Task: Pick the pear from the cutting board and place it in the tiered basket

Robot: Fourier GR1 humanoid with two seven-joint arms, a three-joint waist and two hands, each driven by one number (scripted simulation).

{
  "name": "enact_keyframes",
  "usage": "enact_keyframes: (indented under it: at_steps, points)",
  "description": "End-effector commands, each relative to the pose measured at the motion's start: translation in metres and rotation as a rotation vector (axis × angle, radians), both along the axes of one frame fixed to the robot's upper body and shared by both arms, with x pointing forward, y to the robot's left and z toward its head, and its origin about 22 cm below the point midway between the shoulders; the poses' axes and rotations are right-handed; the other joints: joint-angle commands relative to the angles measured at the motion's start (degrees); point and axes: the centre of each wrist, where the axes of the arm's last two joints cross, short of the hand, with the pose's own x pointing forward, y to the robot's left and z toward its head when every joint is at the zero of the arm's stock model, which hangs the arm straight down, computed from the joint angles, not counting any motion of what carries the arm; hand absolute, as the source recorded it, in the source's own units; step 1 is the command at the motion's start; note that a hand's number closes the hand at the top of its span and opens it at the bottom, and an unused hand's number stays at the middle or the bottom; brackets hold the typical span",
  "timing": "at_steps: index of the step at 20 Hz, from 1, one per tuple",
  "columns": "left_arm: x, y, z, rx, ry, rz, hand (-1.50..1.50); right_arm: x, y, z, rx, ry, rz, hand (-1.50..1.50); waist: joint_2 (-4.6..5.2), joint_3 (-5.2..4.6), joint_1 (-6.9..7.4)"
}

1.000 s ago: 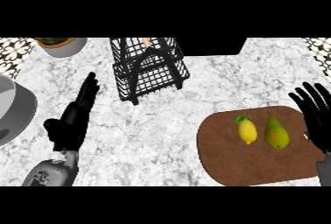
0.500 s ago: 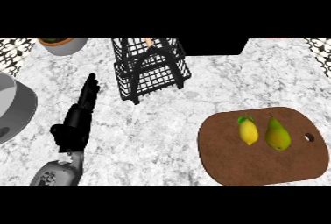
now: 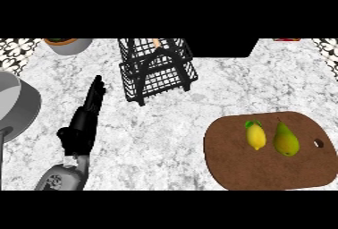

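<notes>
The black wire tiered basket stands at the back of the marble surface, with a small tan thing in its top tier, too small to name. The pear lies on the brown cutting board at the right, just beside a lemon. The left robot hand is well to the left, fingers straight. A grey pot sits at the left edge.

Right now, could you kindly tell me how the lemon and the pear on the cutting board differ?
The lemon is bright yellow, while the pear is green with an orange-brown blush. The lemon is a plain oval with a green leaf at its far end; the pear is narrow at its far end and widens towards the near one. The pear looks slightly longer than the lemon. Both lie lengthwise, side by side but apart, on the brown cutting board.
</notes>
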Motion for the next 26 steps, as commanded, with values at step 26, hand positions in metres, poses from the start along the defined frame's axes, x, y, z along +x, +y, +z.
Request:
enact_keyframes:
  at_steps: [26]
  points:
    - [-0.003, 0.005, -0.018, 0.001, 0.013, 0.001, 0.0, 0.055, 0.069, 0.014, -0.637, 0.192, 0.22, -1.5, -0.26, -0.2, -0.3]
